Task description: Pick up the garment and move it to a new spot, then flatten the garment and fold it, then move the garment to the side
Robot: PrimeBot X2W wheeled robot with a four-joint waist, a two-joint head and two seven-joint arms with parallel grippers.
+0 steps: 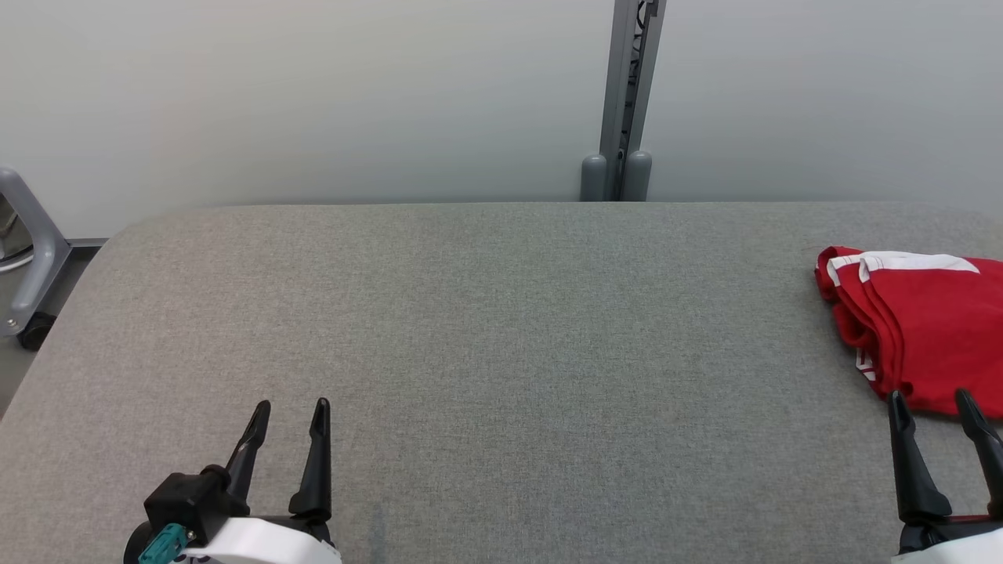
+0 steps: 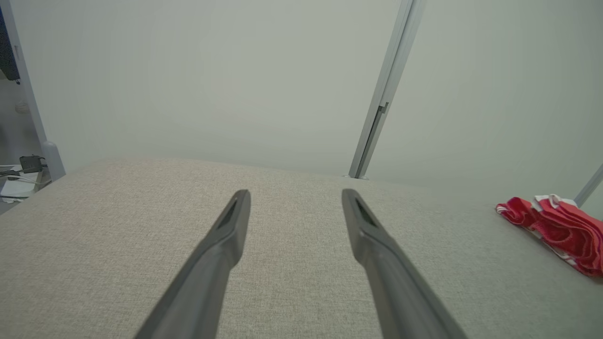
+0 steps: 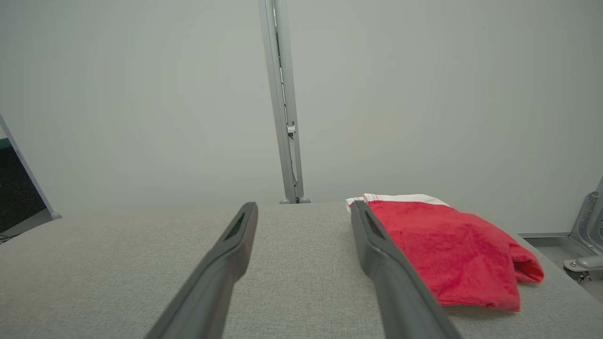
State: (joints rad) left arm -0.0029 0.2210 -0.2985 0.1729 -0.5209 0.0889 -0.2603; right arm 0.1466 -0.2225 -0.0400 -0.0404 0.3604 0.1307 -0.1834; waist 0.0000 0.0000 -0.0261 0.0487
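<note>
A red garment with white bands lies on the grey fabric-covered bench, far over on the robot's right side, where the head view's right edge cuts it off. It sits in a loosely folded stack, with several red layers showing along its left edge and a white band across its far end. The right gripper is at the lower right of the head view, its two dark fingers spread wide with nothing between them. Their tips reach the garment's near edge, and they are held above the cloth, not touching it. In the right wrist view the garment lies just beside and beyond the right-hand finger, while bare bench shows between the two fingers. The left gripper is at the lower left, well apart from the garment, its fingers likewise spread and empty above bare bench. In the left wrist view the garment is small, at the far right. Behind the bench stands a pale wall with an upright grey post. A grey tubular frame on a dark wheel stands off the bench's left end.
</note>
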